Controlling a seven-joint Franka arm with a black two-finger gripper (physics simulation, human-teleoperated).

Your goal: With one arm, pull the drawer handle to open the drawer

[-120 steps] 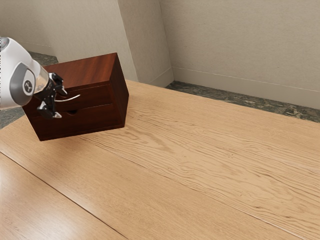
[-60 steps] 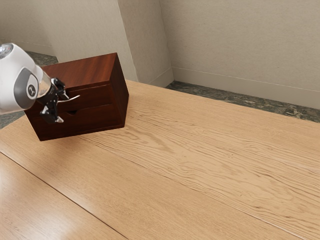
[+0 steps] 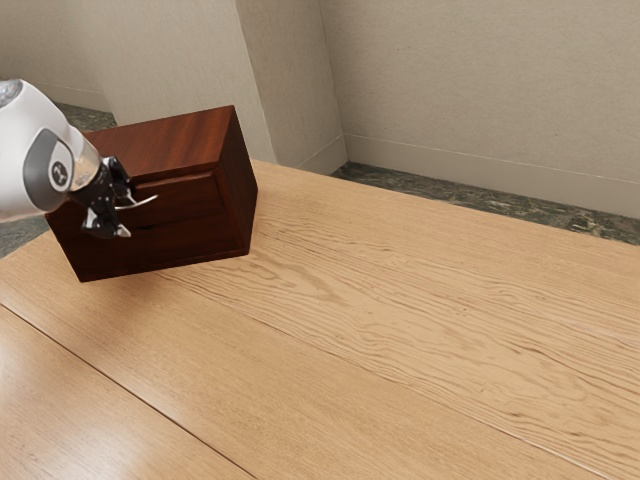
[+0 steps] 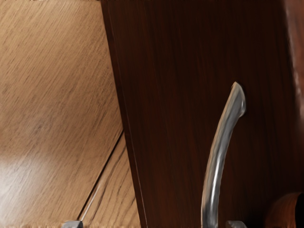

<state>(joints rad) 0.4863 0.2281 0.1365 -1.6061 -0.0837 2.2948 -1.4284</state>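
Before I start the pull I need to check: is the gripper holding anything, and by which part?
Nothing is held. The gripper is open around one end of the handle, not clamped on it.

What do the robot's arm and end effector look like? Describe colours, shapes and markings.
The arm is a smooth, rounded white shell with a grey circular joint cap carrying a small pale mark. The end effector is black and angular, far slimmer than the arm, with pale grey tips.

The drawer box (image 3: 190, 205) is dark reddish-brown, its handle (image 4: 217, 161) silver, the table (image 3: 400, 330) pale wood-grain.
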